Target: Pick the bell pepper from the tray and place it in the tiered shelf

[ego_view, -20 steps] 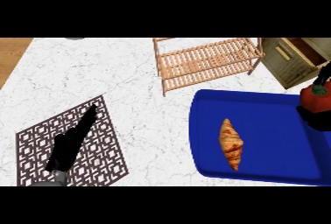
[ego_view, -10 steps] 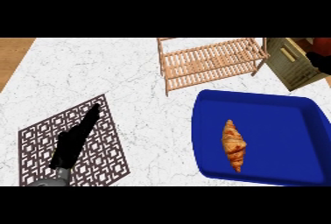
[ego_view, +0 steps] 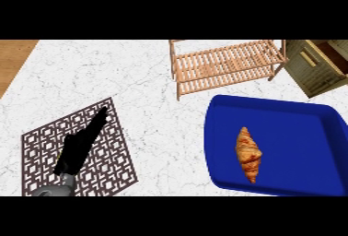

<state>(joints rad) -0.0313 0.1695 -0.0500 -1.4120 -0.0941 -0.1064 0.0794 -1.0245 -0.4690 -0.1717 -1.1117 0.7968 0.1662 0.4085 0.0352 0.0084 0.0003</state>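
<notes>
Blue tray (ego_view: 299, 184) at the worktop's (ego_view: 136, 69) right edge holds only a croissant (ego_view: 248, 153), lying lengthways front to back; no pepper shows anywhere. The wooden shelf (ego_view: 228, 64) stands just behind the tray at the rear edge, nothing on its slats that I can see. The left hand (ego_view: 80, 147) rests with fingers straight and flat on a patterned mat (ego_view: 108, 143) at the front left corner, well apart from both. The right hand is out of sight, though I'd guess it has the pepper and sits nearer the shelf.

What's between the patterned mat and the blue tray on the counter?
Nothing: in the head view, only bare white counter separates the patterned mat from the blue tray.
</notes>
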